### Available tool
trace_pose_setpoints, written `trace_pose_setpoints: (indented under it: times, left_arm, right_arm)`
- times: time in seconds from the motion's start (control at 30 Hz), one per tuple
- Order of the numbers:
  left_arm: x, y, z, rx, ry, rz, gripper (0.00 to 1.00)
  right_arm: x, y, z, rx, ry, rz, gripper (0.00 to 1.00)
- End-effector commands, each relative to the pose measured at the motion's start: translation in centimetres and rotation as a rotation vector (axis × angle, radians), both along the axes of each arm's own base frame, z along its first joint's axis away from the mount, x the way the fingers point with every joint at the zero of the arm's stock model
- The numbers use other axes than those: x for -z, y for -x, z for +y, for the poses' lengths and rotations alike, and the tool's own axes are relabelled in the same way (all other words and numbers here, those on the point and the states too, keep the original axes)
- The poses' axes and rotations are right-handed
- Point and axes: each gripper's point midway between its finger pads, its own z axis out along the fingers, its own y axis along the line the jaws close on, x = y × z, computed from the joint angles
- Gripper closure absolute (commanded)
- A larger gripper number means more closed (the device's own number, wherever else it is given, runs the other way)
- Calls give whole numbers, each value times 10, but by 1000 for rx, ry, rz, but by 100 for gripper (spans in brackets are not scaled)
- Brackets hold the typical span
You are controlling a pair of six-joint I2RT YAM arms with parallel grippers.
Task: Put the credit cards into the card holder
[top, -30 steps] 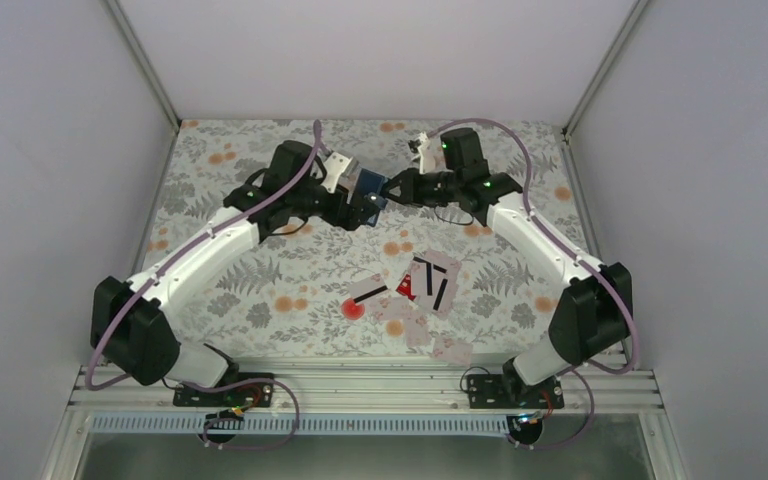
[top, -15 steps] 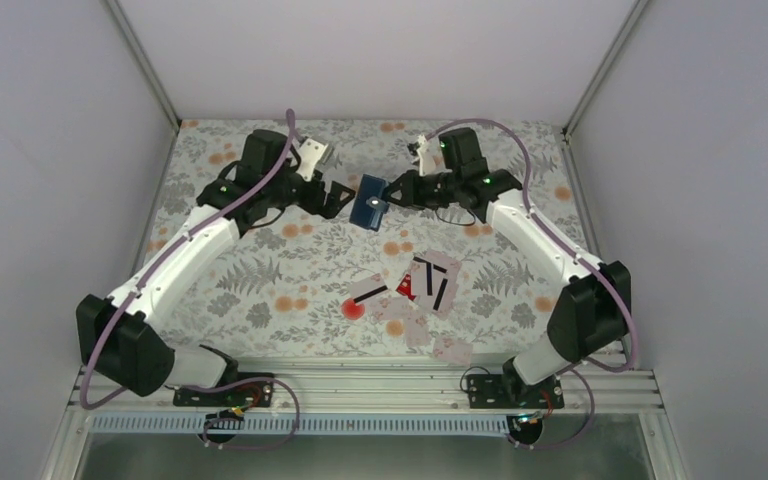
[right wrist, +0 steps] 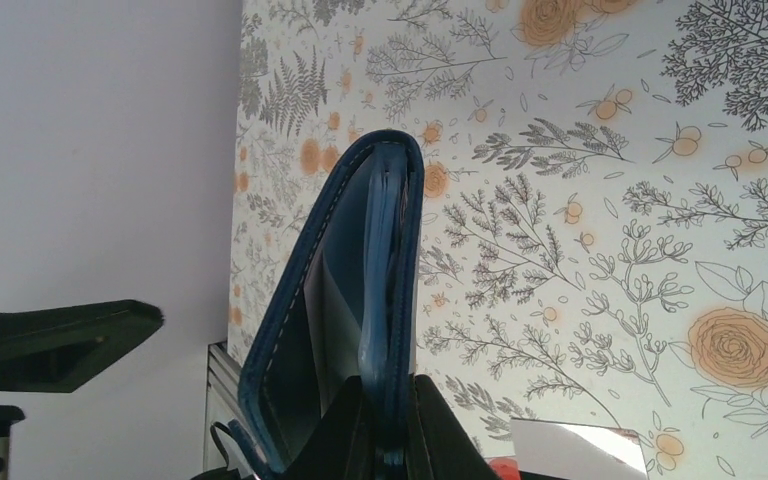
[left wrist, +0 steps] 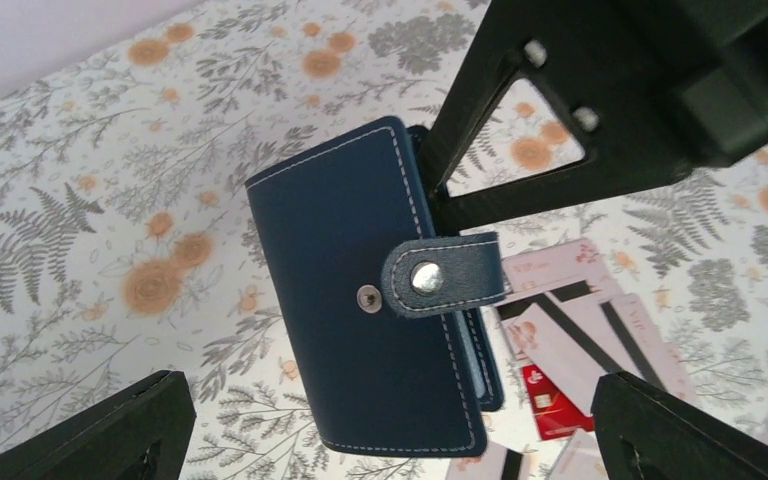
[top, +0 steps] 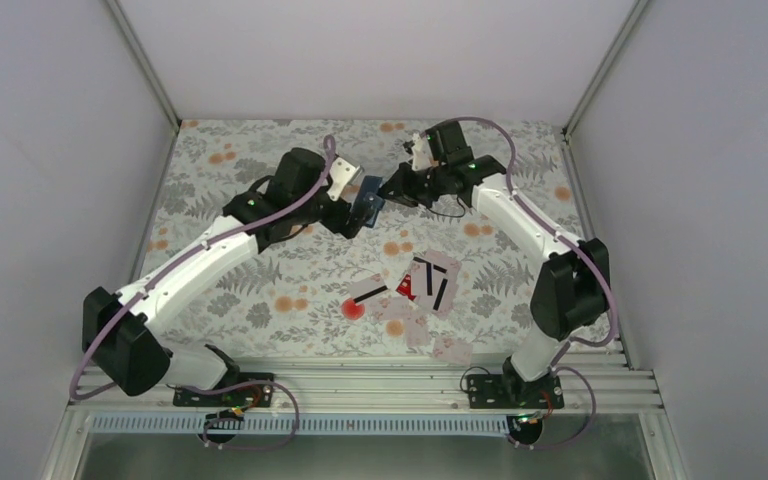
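Right gripper (right wrist: 390, 425): clamped on navy stitched card holder (left wrist: 360, 300)
Left gripper (top: 353, 212): released, beside it
Pale plastic credit cards (top: 422, 290): on counter (top: 290, 285)

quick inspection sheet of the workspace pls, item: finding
surface: floral-print table top, flat.
job's things: card holder held up off the table, its snap tab undone; credit cards in a loose overlapping pile on the table, one red.
clutter: nothing seen.
grippers: right gripper shut on the card holder's edge; left gripper open, facing the holder, its fingers not touching it.
cables: purple cables run along both arms, clear of the cards.
surroundings: pale walls on three sides; metal rail at the near edge.
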Motion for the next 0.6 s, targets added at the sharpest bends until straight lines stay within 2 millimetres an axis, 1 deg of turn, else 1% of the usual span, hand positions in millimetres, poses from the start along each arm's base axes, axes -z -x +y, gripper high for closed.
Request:
trace_pose_setpoints:
  times: [0.0, 0.1, 0.27, 0.5, 0.57]
  left_arm:
    - [15, -10, 1, -37, -94, -24, 0]
    - [26, -12, 1, -63, -149, -29, 0]
    - [37, -20, 10, -133, -204, -28, 0]
    - [43, -34, 31, -240, -296, -67, 0]
    - [41, -38, 38, -265, -329, -90, 0]
  right_arm:
    - [-10, 0, 6, 14, -11, 26, 96]
    - [-11, 0, 7, 16, -16, 35, 96]
    - [-10, 3, 7, 8, -10, 44, 96]
    - [-12, 6, 6, -4, -8, 36, 96]
    - [-13, 7, 6, -9, -7, 31, 96]
